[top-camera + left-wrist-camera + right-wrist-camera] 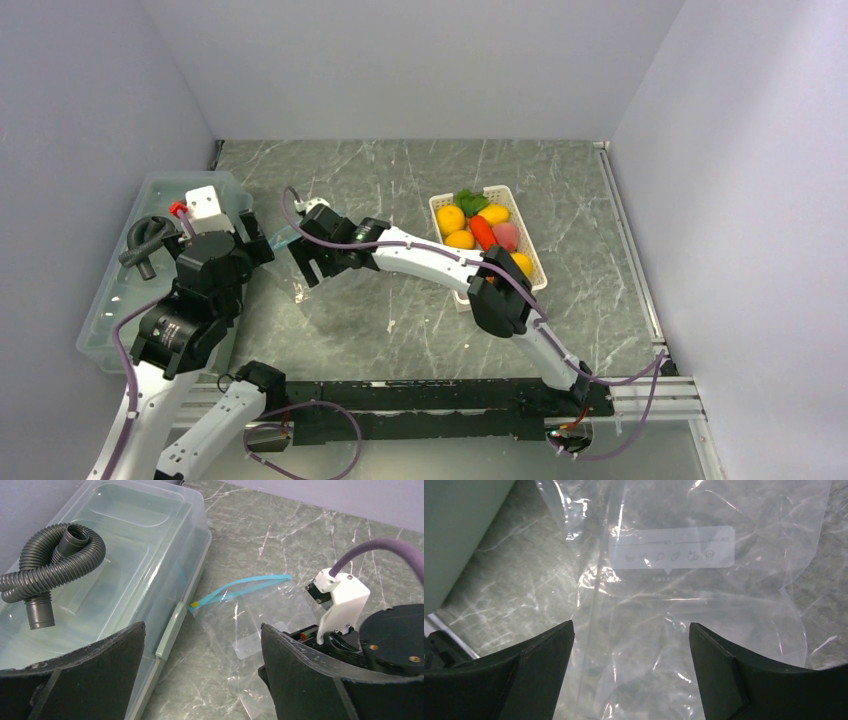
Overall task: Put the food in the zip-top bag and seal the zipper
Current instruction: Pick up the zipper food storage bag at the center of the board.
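The zip-top bag lies flat and empty on the marble table next to the lidded bin, and fills the right wrist view. Its teal-blue zipper arches up slightly open, and shows in the top view. My left gripper is open, high over the lidded bin's edge. My right gripper is open just above the bag's body, touching nothing. The food, orange and yellow fruits, a red piece, a pink piece and a green leaf, sits in the white basket at the right.
A large translucent lidded bin stands along the left wall with a grey corrugated hose on its lid. My right arm's wrist is close to my left gripper's right finger. Grey walls enclose the table.
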